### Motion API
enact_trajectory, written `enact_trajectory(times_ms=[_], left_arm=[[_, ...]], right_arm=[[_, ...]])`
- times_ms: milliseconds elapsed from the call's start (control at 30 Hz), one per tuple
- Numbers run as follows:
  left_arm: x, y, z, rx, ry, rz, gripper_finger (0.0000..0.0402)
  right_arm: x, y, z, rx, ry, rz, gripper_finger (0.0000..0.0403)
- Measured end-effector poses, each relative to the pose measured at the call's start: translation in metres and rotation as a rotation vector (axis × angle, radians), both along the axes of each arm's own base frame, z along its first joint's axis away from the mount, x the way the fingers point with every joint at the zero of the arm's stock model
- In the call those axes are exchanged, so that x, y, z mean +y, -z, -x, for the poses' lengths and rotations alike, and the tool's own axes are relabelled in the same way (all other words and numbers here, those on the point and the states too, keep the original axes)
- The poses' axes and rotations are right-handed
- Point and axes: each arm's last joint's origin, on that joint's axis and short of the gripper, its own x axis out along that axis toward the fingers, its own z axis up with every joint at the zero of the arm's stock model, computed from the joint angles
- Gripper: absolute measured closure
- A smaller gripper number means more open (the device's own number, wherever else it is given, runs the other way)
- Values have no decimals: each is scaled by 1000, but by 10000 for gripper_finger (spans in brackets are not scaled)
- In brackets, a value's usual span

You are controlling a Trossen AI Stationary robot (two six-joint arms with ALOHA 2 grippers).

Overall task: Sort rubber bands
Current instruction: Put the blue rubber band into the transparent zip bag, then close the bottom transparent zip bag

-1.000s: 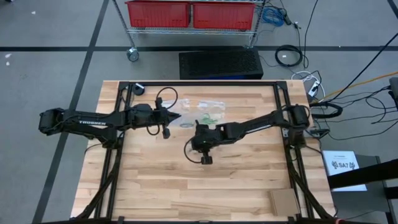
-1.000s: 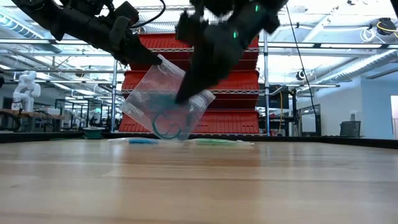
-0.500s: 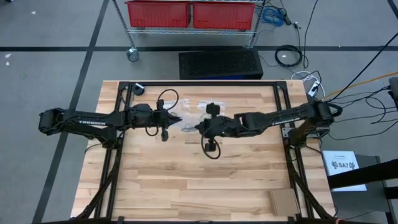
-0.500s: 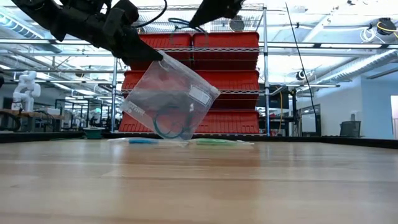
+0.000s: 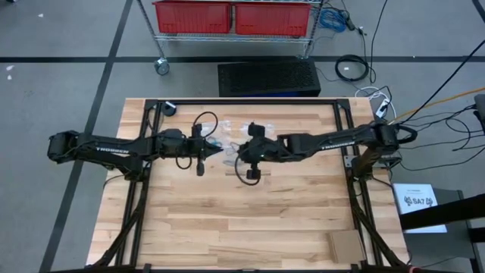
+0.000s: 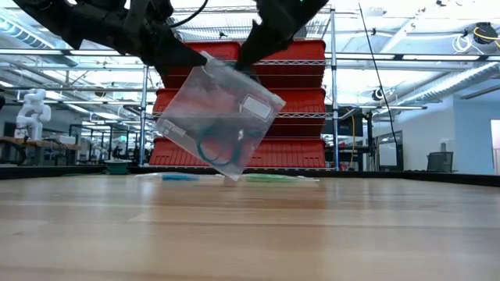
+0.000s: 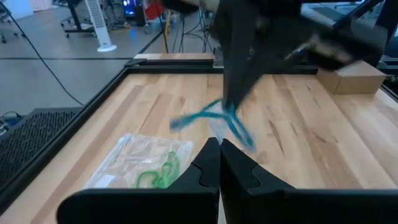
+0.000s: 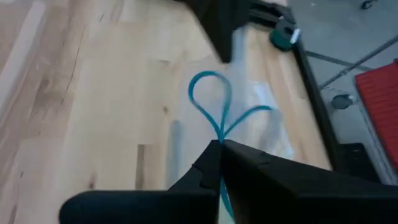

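Bagging step: left gripper (image 6: 195, 58) clenched on the top corner of a clear plastic zip bag (image 6: 223, 117), hung mid-frame in low view. Right gripper (image 8: 221, 144) pinches a bright blue rubber band loop (image 8: 210, 99) just beside the bag mouth. Next, I'd judge: feed band into opening, then release.

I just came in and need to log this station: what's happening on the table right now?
Two robot arms are sorting rubber bands into clear bags. The left gripper holds a clear bag up off the wooden table by its top edge; dark bands show inside it. The right gripper is shut on a bright blue rubber band and sits just beside the bag's mouth, the band not yet inside. Another bag with green bands lies flat on the table behind.
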Motion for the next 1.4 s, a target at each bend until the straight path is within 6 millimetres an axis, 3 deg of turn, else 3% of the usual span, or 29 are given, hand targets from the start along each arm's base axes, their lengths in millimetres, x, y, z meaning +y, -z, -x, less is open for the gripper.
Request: enact_trajectory(times_ms=[233,533,867,1000,1233,1400], left_arm=[[0,0,0,-3,0,0,401],[0,0,0,4,6,3,401],[0,-1,0,-15,6,3,401],[-2,-1,-1,-15,14,3,401],[-4,-1,-1,-16,25,3,401],[-4,-2,-1,-17,25,3,401]], right_arm=[[-10,18,-9,39,24,-34,403],[-24,7,-6,-29,77,-83,403],[-27,21,-15,-11,-7,-211,400],[-27,20,-15,-20,-4,-215,371],[-23,14,-10,-9,-9,-225,284],[-17,0,-2,-35,-40,-268,237]])
